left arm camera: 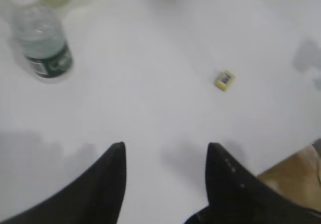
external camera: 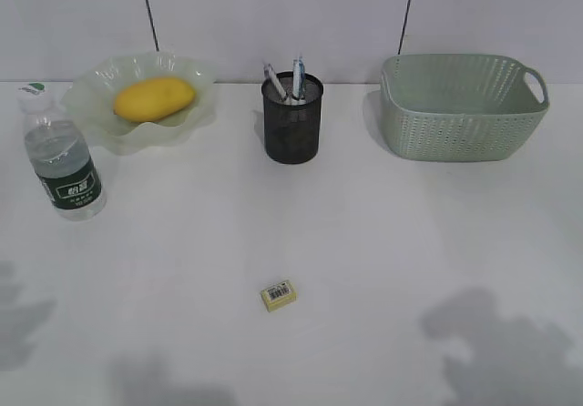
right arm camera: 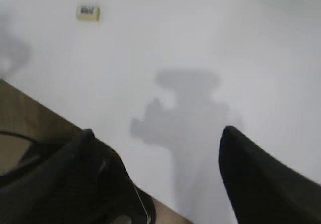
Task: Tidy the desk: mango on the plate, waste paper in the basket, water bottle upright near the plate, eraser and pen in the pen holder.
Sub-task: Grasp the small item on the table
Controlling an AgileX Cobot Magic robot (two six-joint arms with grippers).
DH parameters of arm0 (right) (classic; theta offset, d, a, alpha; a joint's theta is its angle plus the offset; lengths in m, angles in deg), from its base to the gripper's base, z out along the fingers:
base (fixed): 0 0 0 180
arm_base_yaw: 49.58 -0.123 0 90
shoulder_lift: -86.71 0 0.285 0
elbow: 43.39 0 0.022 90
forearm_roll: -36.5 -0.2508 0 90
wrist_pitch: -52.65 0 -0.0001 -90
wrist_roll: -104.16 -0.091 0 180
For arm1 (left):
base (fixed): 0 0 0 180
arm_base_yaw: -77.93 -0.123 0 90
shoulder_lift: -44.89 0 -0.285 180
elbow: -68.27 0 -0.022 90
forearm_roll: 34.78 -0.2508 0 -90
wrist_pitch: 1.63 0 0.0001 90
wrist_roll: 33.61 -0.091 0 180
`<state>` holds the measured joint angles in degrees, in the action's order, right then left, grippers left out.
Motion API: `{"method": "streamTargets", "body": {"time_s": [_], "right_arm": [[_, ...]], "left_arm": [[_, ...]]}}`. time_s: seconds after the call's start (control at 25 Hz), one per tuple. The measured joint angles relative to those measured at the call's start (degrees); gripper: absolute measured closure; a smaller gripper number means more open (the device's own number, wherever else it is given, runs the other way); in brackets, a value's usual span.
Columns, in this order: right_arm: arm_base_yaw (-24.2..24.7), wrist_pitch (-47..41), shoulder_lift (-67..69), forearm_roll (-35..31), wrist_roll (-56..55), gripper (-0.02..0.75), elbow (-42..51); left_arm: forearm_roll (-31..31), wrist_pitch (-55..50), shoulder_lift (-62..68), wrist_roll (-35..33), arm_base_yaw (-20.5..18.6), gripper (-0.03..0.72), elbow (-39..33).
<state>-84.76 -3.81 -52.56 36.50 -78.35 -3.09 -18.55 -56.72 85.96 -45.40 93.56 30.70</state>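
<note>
The yellow mango [external camera: 154, 98] lies on the pale-green scalloped plate [external camera: 91, 106] at the back left. The water bottle [external camera: 62, 158] stands upright just in front of the plate; the left wrist view has it [left arm camera: 44, 39] at upper left. Pens [external camera: 297, 76] stick out of the black mesh pen holder [external camera: 292, 119]. A small yellow eraser [external camera: 278, 294] lies alone on the desk [external camera: 364, 242], seen also as the eraser [left arm camera: 225, 80] and the eraser [right arm camera: 88, 12] in the wrist views. The waste paper is out of view. My left gripper [left arm camera: 165, 146] and right gripper [right arm camera: 158, 131] hang open and empty above the desk's front edge.
The sage-green basket [external camera: 463, 106] stands at the back right; its inside does not show from here. Arm shadows fall on the front of the desk. Brown floor shows past the desk edge [right arm camera: 30, 118] in the right wrist view.
</note>
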Motion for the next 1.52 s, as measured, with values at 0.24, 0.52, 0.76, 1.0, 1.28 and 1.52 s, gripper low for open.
{"method": "streamTargets", "body": {"time_s": [0.24, 0.52, 0.76, 1.0, 1.28, 1.52], "right_arm": [[0.0, 2.2, -8.5, 0.7, -2.9, 0.146, 5.1], [0.0, 3.3, -9.3, 1.1, -4.3, 0.146, 6.2], [0.0, 3.3, -9.3, 1.1, -4.8, 0.146, 6.2], [0.0, 3.4, -9.3, 1.1, -5.2, 0.146, 6.2], [0.0, 3.4, -9.3, 1.1, -5.4, 0.146, 6.2], [0.0, 3.4, -9.3, 1.1, -5.4, 0.146, 6.2]], "left_arm": [[4.9, 0.4, 18.2, -6.6, 0.9, 0.295, 7.4], [4.0, 1.6, 29.0, -7.2, 10.7, 0.295, 15.4], [1.2, 4.6, 37.0, -7.2, 19.8, 0.295, 18.7], [0.1, 4.4, 47.4, -7.2, 22.7, 0.293, 22.5], [-4.4, 2.9, 59.0, -6.8, 26.6, 0.244, 27.3], [-5.1, 2.6, 66.8, -6.7, 28.6, 0.202, 30.4]]}}
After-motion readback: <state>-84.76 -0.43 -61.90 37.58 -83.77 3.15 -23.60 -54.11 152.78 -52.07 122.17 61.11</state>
